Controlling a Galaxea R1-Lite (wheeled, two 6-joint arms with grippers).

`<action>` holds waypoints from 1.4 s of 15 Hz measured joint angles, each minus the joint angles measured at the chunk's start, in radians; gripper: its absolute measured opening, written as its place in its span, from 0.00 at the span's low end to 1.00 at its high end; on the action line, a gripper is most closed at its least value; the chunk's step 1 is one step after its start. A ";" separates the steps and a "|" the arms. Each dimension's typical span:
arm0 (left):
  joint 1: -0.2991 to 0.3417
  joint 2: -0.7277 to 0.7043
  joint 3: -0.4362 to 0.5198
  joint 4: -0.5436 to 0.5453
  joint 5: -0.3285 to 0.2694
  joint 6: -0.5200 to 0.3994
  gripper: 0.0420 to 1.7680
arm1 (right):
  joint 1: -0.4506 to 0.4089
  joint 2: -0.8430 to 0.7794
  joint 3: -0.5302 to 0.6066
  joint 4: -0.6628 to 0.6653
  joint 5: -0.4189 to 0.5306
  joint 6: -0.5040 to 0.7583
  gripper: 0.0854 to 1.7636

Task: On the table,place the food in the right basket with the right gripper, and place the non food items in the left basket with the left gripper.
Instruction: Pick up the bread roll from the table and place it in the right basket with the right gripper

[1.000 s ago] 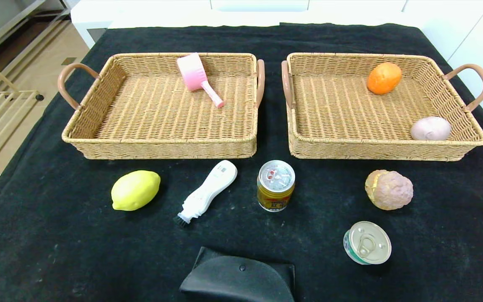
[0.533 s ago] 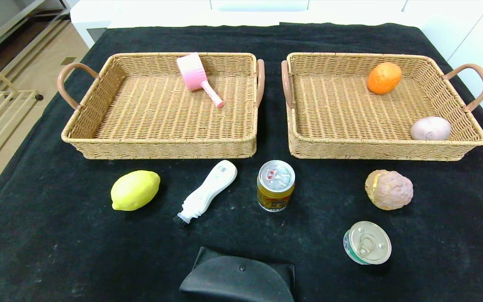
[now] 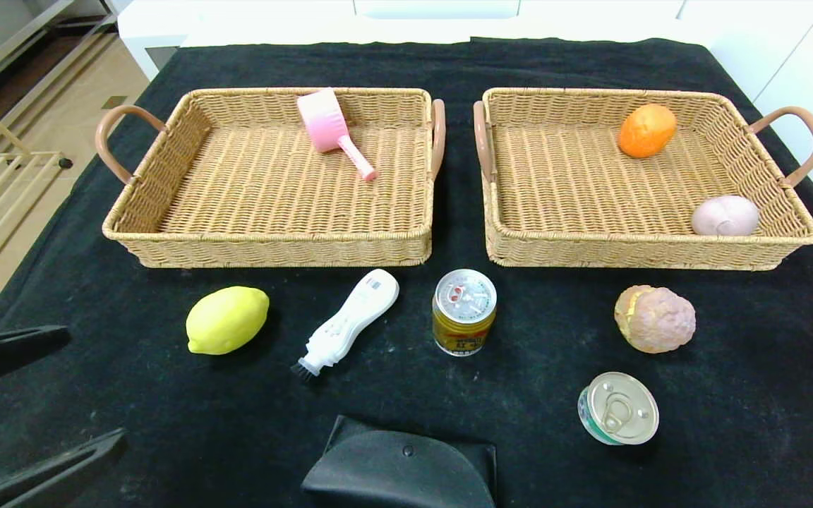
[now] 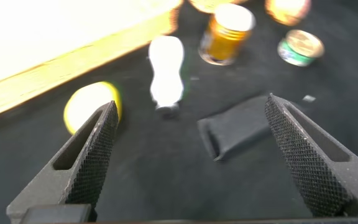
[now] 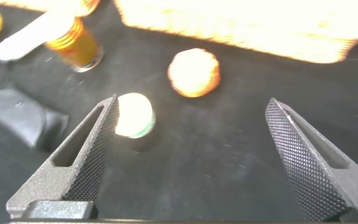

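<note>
Risk of mis-sorting: smooth yellow lemon just left of the white brush, on the left claw's side, yet meant for the right basket. Easy to snag by mistake with the left claw, spread wide and empty at the near left worktop edge, well left of the brush. Right claw also spread wide, holding nothing, to the right of the short green-sided tin.

Round gold can, just right of the brush: upright, slick metal, likely to topple or roll if nudged. Lumpy tan bun farther right: soft-looking, apt to squash. Flat black pouch, nearer than the brush: limp, low, hard to pinch off lint-speckled cloth. Left basket beyond the brush: stiff woven wicker, rim liable to catch a low carry.
</note>
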 joint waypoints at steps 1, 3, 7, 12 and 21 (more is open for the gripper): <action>-0.043 0.050 -0.026 -0.001 0.017 0.003 0.97 | 0.053 0.040 -0.011 -0.004 -0.047 0.001 0.97; -0.109 0.149 -0.080 -0.002 0.087 0.016 0.97 | 0.186 0.121 -0.024 -0.045 -0.197 0.007 0.97; -0.161 0.246 -0.105 -0.003 0.217 0.029 0.97 | 0.305 0.272 -0.034 -0.127 -0.343 0.029 0.97; -0.166 0.276 -0.095 -0.010 0.224 0.026 0.97 | 0.312 0.326 -0.037 -0.129 -0.368 0.031 0.97; -0.166 0.274 -0.098 -0.038 0.225 0.029 0.97 | 0.323 0.466 -0.201 -0.019 -0.573 0.111 0.97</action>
